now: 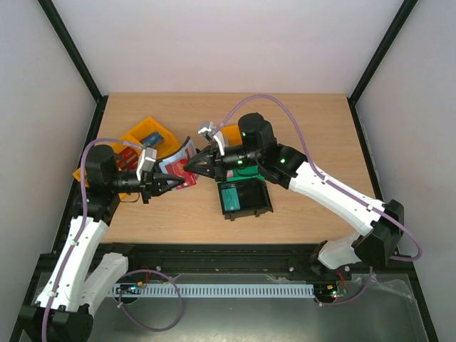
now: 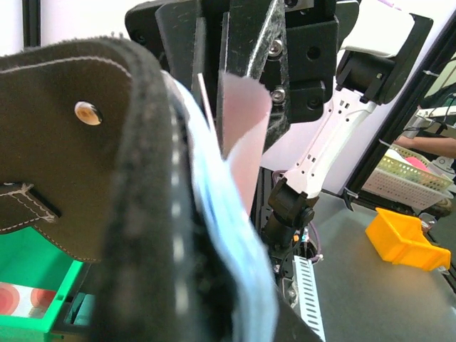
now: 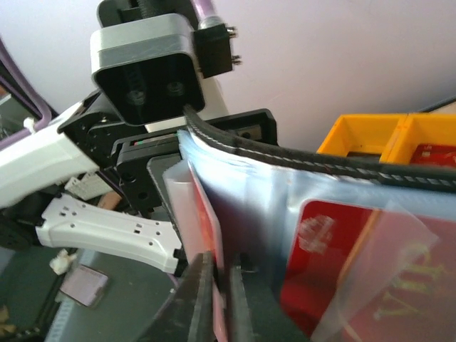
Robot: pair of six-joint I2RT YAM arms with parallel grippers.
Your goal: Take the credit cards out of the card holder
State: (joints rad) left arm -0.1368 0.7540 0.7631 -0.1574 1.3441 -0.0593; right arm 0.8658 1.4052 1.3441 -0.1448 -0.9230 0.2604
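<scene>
The card holder (image 1: pixel 179 158) is a black wallet with blue-grey lining, held up off the table between the two arms. My left gripper (image 1: pixel 165 184) is shut on its lower left edge. In the left wrist view the card holder (image 2: pixel 78 149) fills the left half of the frame and hides my own fingers. My right gripper (image 3: pixel 223 299) is shut on the edge of a red credit card (image 3: pixel 211 221) that sticks out of a clear sleeve. Another red credit card (image 3: pixel 324 256) sits inside a sleeve to its right. From the left wrist, the pinched credit card (image 2: pixel 242 121) shows pale pink below the right fingers (image 2: pixel 246 35).
A black bin (image 1: pixel 246 198) with a teal card in it stands on the table under the right arm. Orange bins (image 1: pixel 148 134) sit at the back left and another orange bin (image 1: pixel 231 132) behind the right wrist. A green tray (image 2: pixel 32 299) lies to the right of the wallet.
</scene>
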